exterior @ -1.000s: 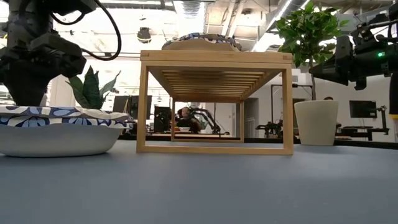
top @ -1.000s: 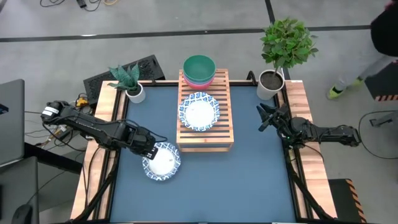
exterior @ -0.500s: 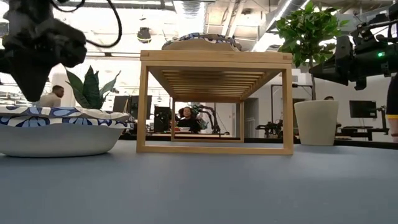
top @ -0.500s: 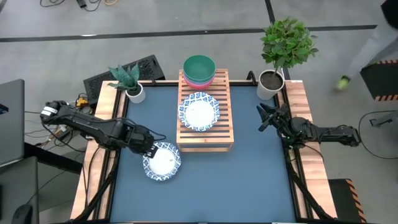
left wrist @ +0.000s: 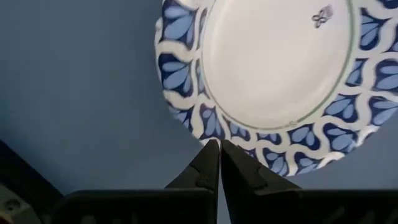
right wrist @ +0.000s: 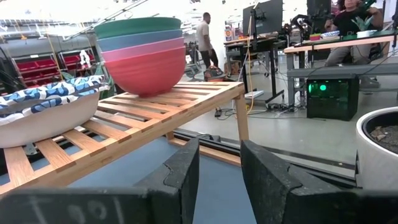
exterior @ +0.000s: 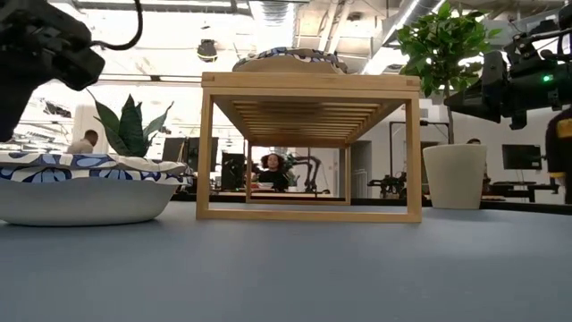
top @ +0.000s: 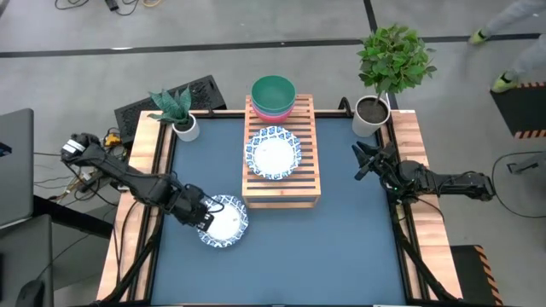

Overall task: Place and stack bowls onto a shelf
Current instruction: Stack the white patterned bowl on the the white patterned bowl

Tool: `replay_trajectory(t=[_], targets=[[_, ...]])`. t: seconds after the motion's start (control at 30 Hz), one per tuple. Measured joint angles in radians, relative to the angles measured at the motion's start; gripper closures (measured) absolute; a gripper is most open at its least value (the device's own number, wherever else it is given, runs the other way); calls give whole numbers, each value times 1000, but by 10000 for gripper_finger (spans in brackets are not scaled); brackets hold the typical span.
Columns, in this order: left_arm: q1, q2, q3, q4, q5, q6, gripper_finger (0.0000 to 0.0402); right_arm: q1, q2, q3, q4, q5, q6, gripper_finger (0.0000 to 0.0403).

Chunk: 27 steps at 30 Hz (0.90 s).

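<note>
The left pincer (top: 205,217) has slid to the patterned bowl's (top: 223,221) rim and closed, fingers together just outside it, gripping nothing.

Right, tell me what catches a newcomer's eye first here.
The wooden shelf mid-table, with a teal bowl nested in a stack at its far end and a patterned bowl nearer. Then a second patterned bowl on the blue table, the left claw shut at its rim.
</note>
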<state>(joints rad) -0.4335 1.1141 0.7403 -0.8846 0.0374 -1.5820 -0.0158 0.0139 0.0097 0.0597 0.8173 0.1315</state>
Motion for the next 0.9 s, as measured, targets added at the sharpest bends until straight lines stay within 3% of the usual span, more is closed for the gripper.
replay_trajectory(t=[0.23,0.63,0.9], targets=[[-80,26,0,6,-10,-185,388,0,0,0,-1,0,1,259],[-122,26,0,39,-82,-452,266,0,0,0,-4,0,-9,259],[-122,45,-1,51,-88,-576,230,0,0,0,-5,0,-13,259]])
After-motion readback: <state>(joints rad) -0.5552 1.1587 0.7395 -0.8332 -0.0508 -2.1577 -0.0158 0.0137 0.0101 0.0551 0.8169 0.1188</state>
